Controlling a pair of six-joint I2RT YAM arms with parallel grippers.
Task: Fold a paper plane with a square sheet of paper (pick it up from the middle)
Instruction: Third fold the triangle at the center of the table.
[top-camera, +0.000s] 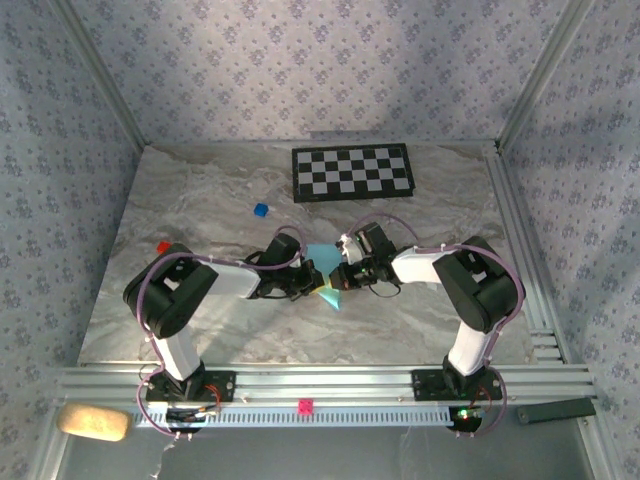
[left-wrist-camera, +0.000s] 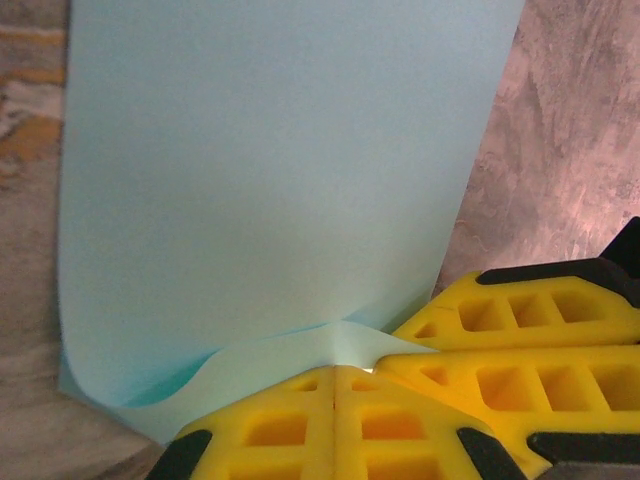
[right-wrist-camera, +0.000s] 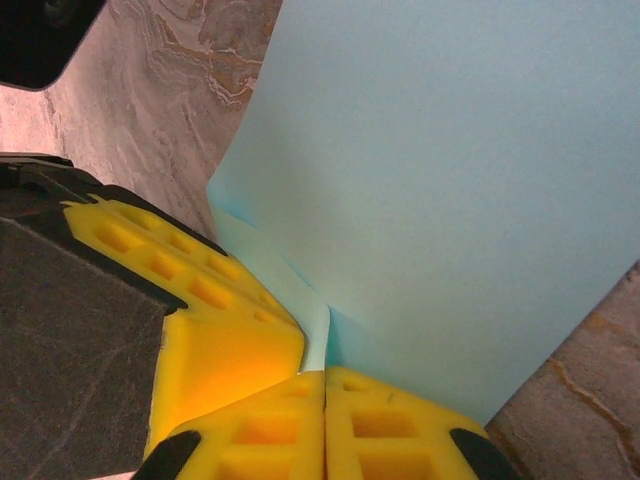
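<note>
The light-blue sheet of paper (top-camera: 330, 298) sits at the middle of the top external view, part of it lifted off the grey marbled table (top-camera: 210, 200), between the two arms. In the left wrist view the sheet (left-wrist-camera: 270, 170) rises up the frame from a curled, creased lower edge. That edge runs into the left end effector (left-wrist-camera: 333, 385), whose yellow fingers are pressed together on it at the bottom centre. The right end effector (left-wrist-camera: 405, 352) comes in from the lower right, touching the same crease. In the right wrist view its own yellow fingers (right-wrist-camera: 325, 385) are slightly open, a fold of the sheet (right-wrist-camera: 450, 180) at their tips. Well above in the overhead frame lie a checkerboard (top-camera: 352, 172) and a small blue cube (top-camera: 261, 210) – both apart from the arms
</note>
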